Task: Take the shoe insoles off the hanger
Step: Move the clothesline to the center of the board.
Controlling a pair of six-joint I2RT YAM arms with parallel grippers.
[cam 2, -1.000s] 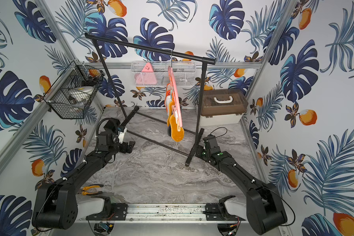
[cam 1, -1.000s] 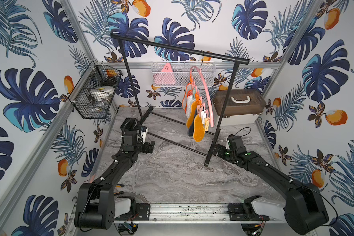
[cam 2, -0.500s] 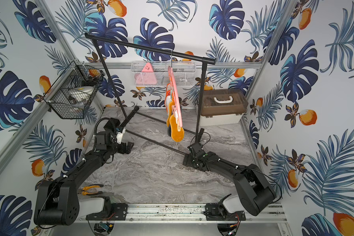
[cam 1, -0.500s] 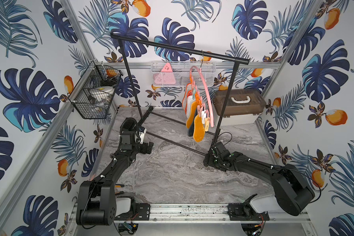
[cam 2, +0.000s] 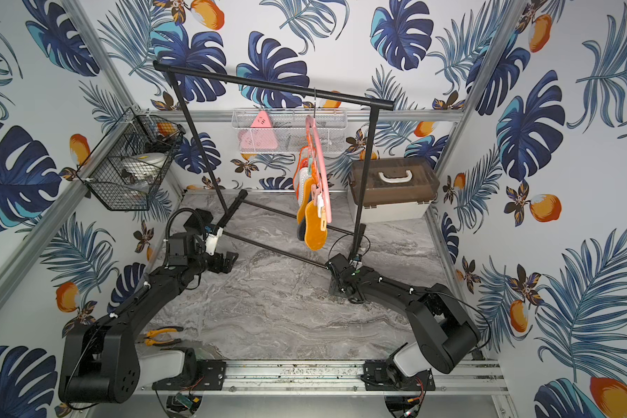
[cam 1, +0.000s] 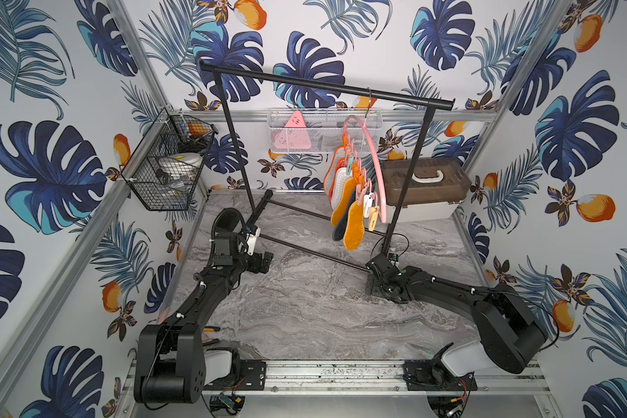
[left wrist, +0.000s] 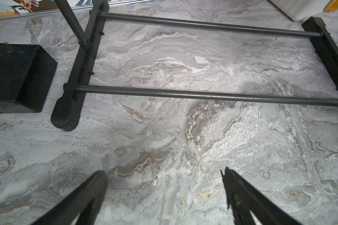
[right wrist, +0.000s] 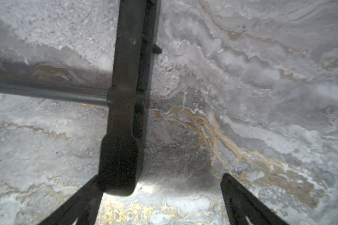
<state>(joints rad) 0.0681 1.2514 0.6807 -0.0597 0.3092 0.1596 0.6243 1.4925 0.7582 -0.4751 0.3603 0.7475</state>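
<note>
Several shoe insoles (cam 1: 353, 225) (cam 2: 314, 231), orange, navy, cream and red-orange mesh, hang clipped in a bunch under the pink arched hanger (cam 1: 375, 163) (cam 2: 319, 161). The hanger's hook is over the black garment rail (cam 1: 323, 85). My left gripper (cam 1: 265, 262) (cam 2: 229, 262) (left wrist: 164, 173) is open low over the marble floor, left of the insoles and well below them. My right gripper (cam 1: 371, 286) (cam 2: 335, 286) (right wrist: 162, 177) is open just above the floor at the rail's right foot (right wrist: 117, 165). The foot's end lies beside one finger and nothing is held.
The rail's two floor bars (left wrist: 203, 96) cross between the arms. A brown storage box (cam 1: 425, 184) stands at the back right. A black wire basket (cam 1: 167, 170) hangs on the left wall and a white mesh basket (cam 1: 323, 130) on the back wall. Pliers (cam 2: 160, 334) lie front left. A black block (left wrist: 18, 78) sits beside the rail's left foot.
My right arm has swung left and down to the rail's right foot, and is still moving. The left arm shifted slightly. Both grippers stayed open.
</note>
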